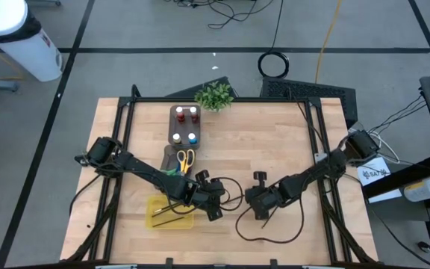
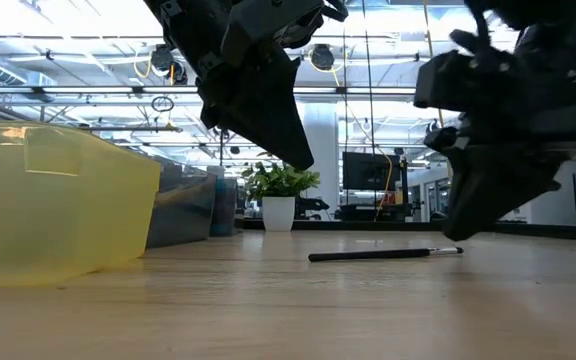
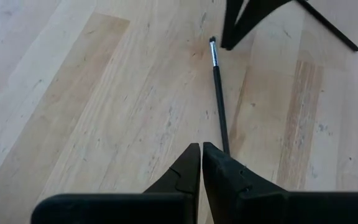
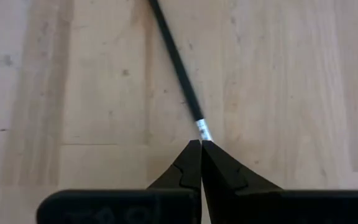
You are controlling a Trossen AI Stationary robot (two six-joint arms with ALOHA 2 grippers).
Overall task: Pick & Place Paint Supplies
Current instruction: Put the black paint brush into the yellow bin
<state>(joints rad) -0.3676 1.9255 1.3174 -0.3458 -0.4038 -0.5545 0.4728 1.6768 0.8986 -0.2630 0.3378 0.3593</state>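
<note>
A brush is lying flat on the table, stretching between the left gripper and the right gripper, one end under each pair of fingertips.

Bright even overhead light, soft shadows, blurred foreground low down

Two dark, jointed arms trail looping black cables, each end effector tapering to matte black fingers (wedge-shaped).
</note>
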